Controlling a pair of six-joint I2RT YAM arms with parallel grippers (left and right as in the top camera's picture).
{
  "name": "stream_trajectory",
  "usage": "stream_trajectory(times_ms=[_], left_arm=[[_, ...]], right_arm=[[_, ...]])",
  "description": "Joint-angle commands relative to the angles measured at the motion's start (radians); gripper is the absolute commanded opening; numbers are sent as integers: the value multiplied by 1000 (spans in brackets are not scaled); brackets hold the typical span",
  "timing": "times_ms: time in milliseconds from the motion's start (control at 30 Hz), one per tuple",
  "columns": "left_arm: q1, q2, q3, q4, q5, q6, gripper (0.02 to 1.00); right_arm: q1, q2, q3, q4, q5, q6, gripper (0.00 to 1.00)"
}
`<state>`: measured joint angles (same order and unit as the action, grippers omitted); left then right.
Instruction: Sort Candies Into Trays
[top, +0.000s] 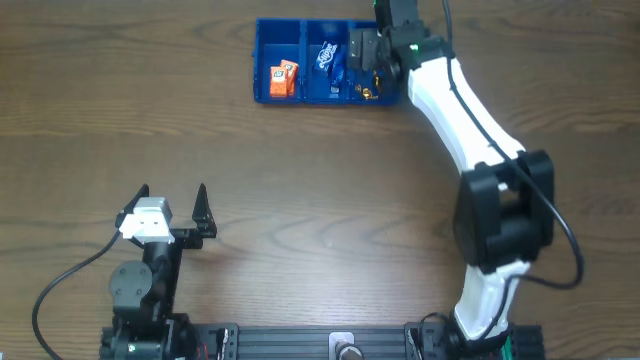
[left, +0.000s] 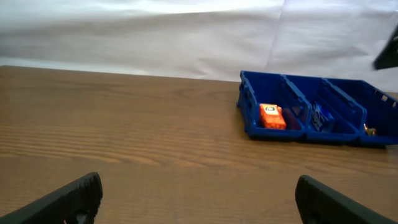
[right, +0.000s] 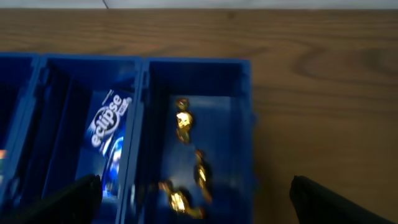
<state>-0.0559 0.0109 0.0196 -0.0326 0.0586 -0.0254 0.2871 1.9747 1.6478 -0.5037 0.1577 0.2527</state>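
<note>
A blue tray (top: 262, 60) with three compartments stands at the table's far side. Its left compartment holds two orange candy packs (top: 284, 80), the middle one two blue packs (top: 327, 57), the right one gold-wrapped candies (right: 184, 121). My right gripper (right: 193, 211) hangs open above the right compartment with nothing between its fingers; the top view shows it at the tray's right end (top: 372, 55). My left gripper (top: 172, 200) stands open near the left base, far from the tray (left: 249, 121), with nothing in it. The orange packs lie in the tray's nearest compartment in the left wrist view.
Bare wooden table (top: 300, 200) lies between the tray and the arm bases. A white backdrop (left: 155, 37) rises behind the table's far edge. The right arm (top: 470, 120) stretches over the table's right side.
</note>
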Motion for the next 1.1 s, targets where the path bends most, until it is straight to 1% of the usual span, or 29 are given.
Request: stream_trajectory(times_ms=[33, 133, 233, 367, 467, 567, 633, 767, 833, 1100], left_arm=[[3, -6, -14, -42, 10, 3, 998], [3, -6, -14, -42, 10, 3, 998], [3, -6, -14, -42, 10, 3, 998], [3, -6, -14, -42, 10, 3, 998], [3, -6, -14, -42, 10, 3, 996], [3, -6, -14, -42, 10, 3, 998], [3, -6, -14, -42, 10, 3, 996], [3, -6, -14, -42, 10, 3, 998], [3, -6, -14, -42, 10, 3, 998], [3, -6, -14, -42, 10, 3, 996]], right_arm=[[-22, -318, -152, 2, 51, -68, 998], [-70, -507, -317, 24, 52, -105, 998], [-99, -699, -500, 77, 51, -106, 998], [-138, -1000, -814, 176, 50, -106, 998], [-159, -1164, -991, 229, 48, -106, 998], [-176, -1350, -1178, 272, 13, -105, 998], [-192, -1450, -1272, 310, -33, -105, 998], [-254, -1617, -1427, 393, -127, -105, 998], [-275, -1676, -1478, 414, -151, -105, 998], [-288, -1802, -1642, 537, -154, -128, 998]])
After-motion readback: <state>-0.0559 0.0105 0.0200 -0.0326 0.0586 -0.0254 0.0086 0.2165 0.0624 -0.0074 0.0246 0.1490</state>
